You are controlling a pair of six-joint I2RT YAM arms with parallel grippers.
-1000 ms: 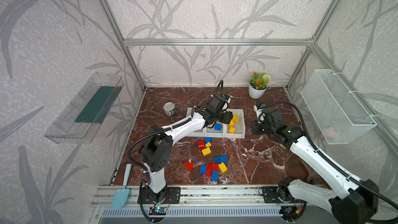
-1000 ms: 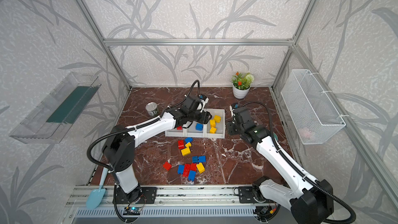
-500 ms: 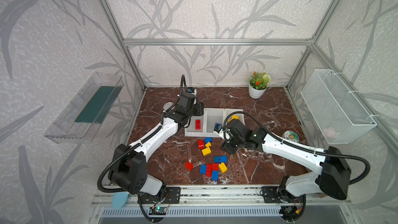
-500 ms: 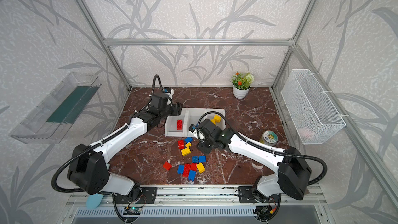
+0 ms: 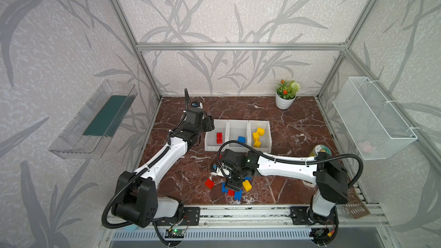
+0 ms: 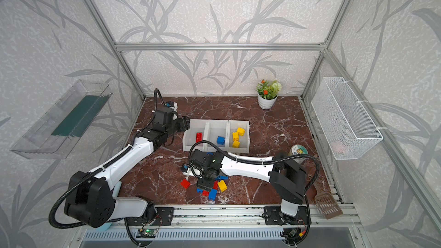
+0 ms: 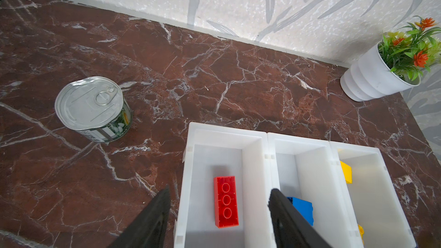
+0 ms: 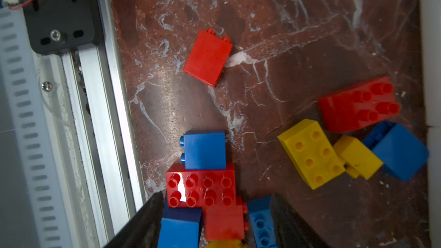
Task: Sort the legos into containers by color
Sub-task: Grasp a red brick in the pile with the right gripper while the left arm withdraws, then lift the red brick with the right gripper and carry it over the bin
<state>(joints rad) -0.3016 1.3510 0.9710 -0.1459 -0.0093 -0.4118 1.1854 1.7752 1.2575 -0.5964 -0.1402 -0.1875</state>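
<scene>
A lab test cell: aluminium frame, leaf-wallpaper panels, marble-look tabletop and a mounting rail.

Sealed tin can and potted plant on marble tabletop; wire basket, clear tray on walls.

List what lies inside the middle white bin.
One blue brick rests on the floor of the middle bin; nothing else shows. In both top views the right arm's black cable crosses its front edge, hiding a sliver there.
</scene>
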